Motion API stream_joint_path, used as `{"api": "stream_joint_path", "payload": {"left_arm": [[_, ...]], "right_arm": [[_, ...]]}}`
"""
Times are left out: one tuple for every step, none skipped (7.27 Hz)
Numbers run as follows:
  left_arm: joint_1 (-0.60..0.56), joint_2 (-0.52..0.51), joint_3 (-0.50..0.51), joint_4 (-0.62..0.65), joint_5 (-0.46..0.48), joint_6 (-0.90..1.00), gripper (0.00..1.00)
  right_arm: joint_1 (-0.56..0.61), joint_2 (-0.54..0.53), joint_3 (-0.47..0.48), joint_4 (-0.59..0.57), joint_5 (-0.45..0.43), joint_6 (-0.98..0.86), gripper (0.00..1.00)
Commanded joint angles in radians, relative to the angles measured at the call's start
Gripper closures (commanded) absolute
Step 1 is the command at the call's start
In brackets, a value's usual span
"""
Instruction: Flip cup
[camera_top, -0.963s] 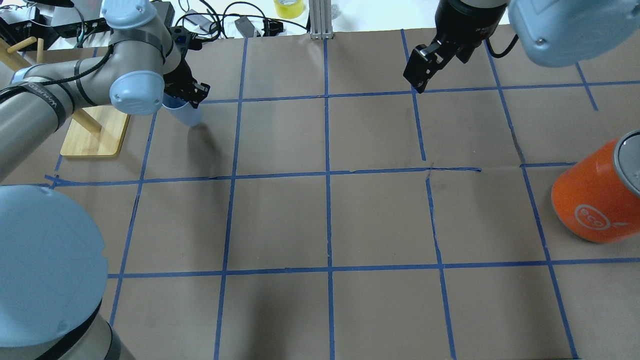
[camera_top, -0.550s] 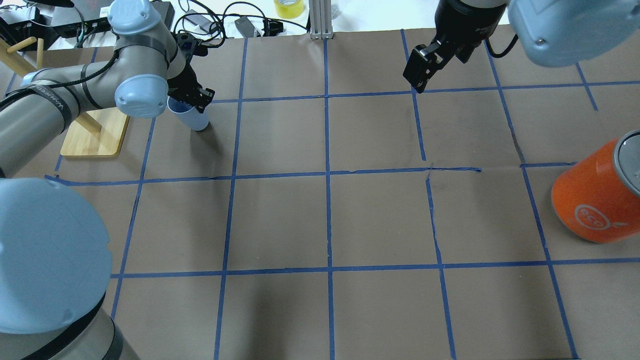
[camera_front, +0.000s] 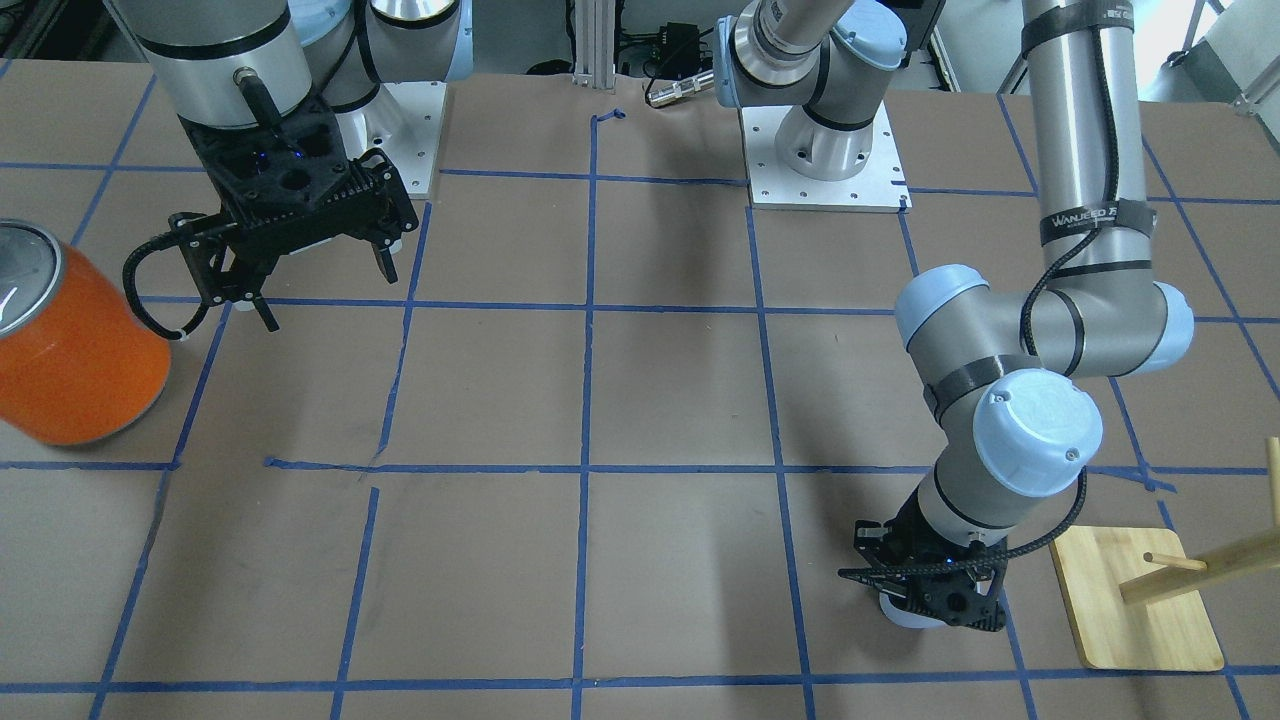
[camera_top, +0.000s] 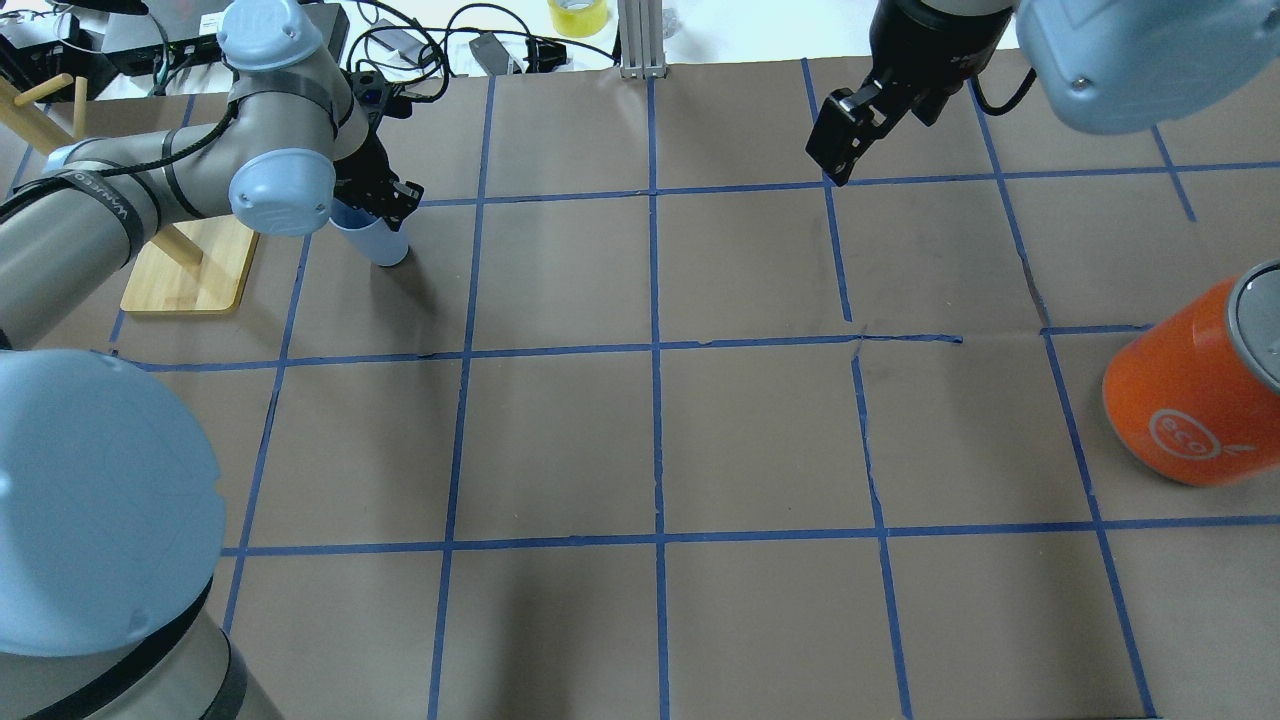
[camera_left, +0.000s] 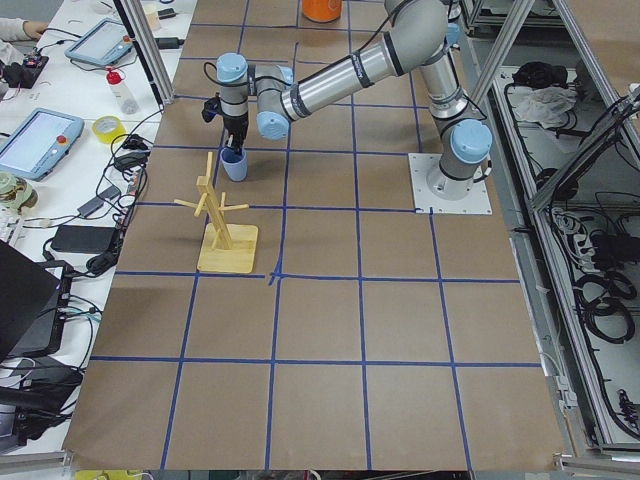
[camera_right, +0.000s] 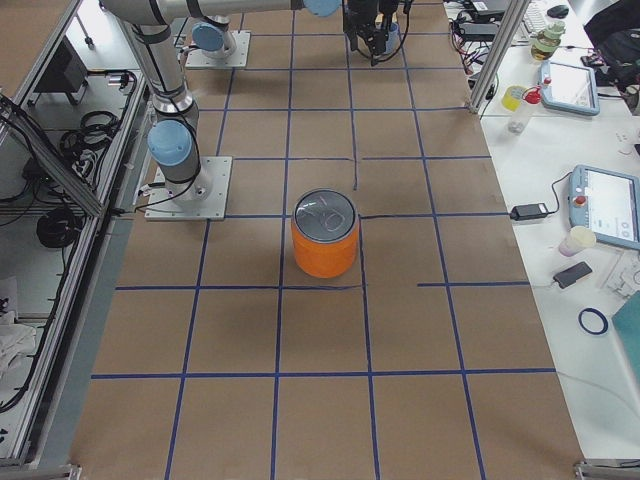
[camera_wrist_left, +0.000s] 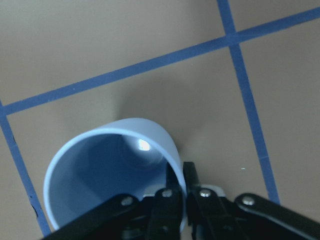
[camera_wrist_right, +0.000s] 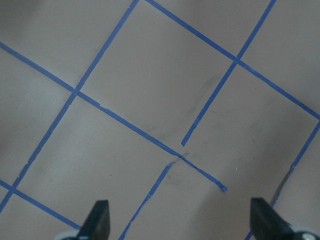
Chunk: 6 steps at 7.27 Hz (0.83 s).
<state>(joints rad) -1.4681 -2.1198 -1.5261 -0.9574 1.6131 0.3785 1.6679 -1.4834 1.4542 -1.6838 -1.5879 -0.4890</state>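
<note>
The cup is a small pale blue tumbler at the far left of the table, mouth up and nearly upright, with its base at the paper. My left gripper is shut on the cup's rim: in the left wrist view one finger is inside and one outside the wall of the cup. The cup also shows under the left gripper in the front view and in the exterior left view. My right gripper hangs open and empty over the far right squares, well above the paper.
A large orange can with a silver top stands at the right edge. A wooden peg rack on a board stands just left of the cup. Blue tape lines grid the brown paper. Cables and a tape roll lie beyond the far edge.
My left gripper has shifted slightly down with the cup. The right arm has not moved.
</note>
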Motion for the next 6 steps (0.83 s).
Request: {"api": "stream_joint_path", "payload": {"left_arm": [[0.0, 0.003, -0.002, -0.017, 0.027, -0.009, 0.6], [0.0, 0.018, -0.003, -0.018, 0.027, -0.013, 0.18], [0.0, 0.037, -0.011, -0.036, 0.028, -0.013, 0.11], [-0.006, 0.063, 0.004, -0.103, 0.025, -0.042, 0.06], [-0.015, 0.124, 0.01, -0.195, 0.022, -0.093, 0.03], [-0.017, 0.197, 0.032, -0.309, 0.018, -0.104, 0.03]], "right_arm": [[0.001, 0.0, 0.0, 0.001, 0.0, 0.003, 0.0], [0.001, 0.002, 0.0, 0.001, -0.001, 0.012, 0.0], [0.0, 0.002, 0.0, 0.0, 0.003, 0.035, 0.0], [-0.005, -0.001, 0.0, 0.01, -0.001, 0.067, 0.0], [-0.005, -0.002, 0.0, 0.019, 0.005, 0.198, 0.0], [-0.004, -0.008, 0.0, 0.035, 0.008, 0.351, 0.0]]}}
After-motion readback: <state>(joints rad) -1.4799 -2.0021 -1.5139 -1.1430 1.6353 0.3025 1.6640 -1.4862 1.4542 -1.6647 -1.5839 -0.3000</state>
